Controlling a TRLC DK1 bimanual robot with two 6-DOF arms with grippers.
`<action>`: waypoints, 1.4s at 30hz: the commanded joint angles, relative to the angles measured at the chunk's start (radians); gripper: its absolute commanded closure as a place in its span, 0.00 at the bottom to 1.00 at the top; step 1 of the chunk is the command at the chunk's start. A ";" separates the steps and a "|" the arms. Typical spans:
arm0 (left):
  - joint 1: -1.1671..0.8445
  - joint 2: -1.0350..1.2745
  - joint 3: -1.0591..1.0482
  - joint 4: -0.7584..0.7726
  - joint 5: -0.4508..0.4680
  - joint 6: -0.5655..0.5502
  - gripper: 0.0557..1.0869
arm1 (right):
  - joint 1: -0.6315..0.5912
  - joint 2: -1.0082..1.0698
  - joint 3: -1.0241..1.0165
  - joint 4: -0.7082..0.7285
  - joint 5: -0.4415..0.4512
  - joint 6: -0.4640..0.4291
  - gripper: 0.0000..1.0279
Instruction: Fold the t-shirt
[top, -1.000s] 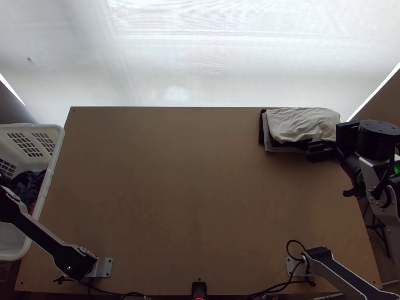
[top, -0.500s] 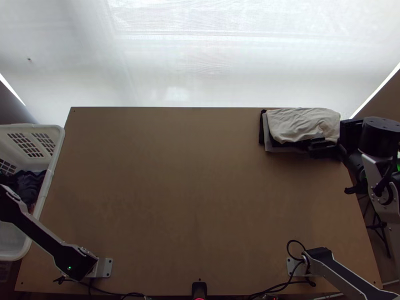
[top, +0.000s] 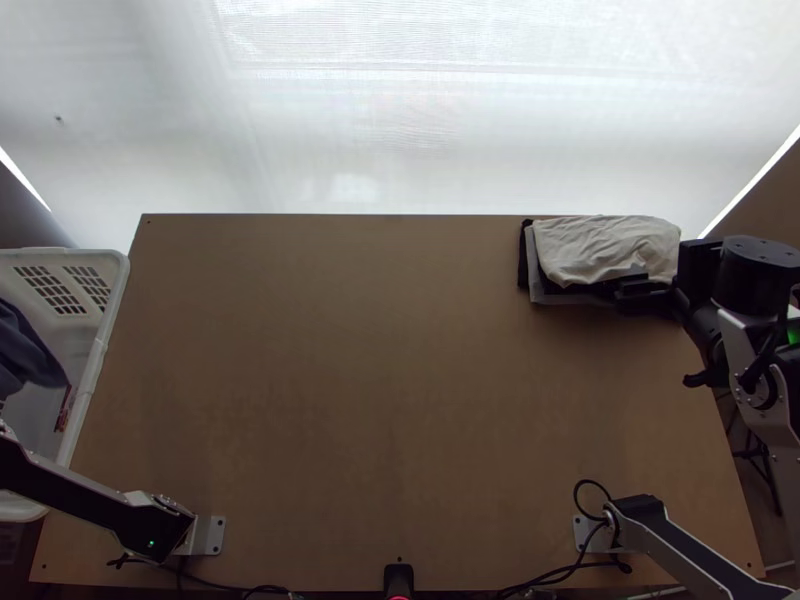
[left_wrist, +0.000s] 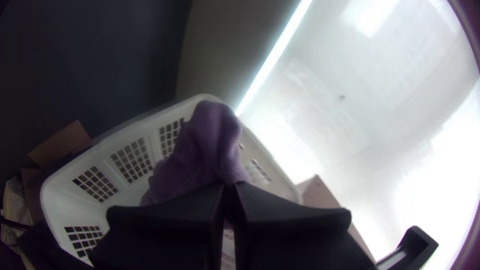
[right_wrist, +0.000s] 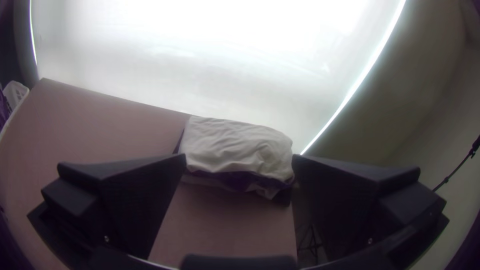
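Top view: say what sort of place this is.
Probably a robotics lab or test station for handling laundry: a left arm and right arm mounted at a wooden table, a white basket, and a stack of folded cloth.

No readable text, labels or numbers.

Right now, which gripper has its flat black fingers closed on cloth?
The left gripper, shut on bunched dark cloth over the white plastic basket; the right gripper stands open.
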 joint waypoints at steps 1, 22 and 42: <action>-0.026 -0.313 -0.036 -0.283 0.237 -0.009 0.97 | 0.000 -0.030 -0.045 0.025 -0.009 0.009 0.04; -1.354 -0.823 -0.915 0.009 0.029 -0.296 0.97 | -0.009 -0.137 -0.094 0.040 -0.035 0.010 0.04; -1.938 -0.227 -0.880 0.472 0.010 -0.468 0.97 | -0.060 -0.206 -0.246 0.038 -0.055 0.016 0.04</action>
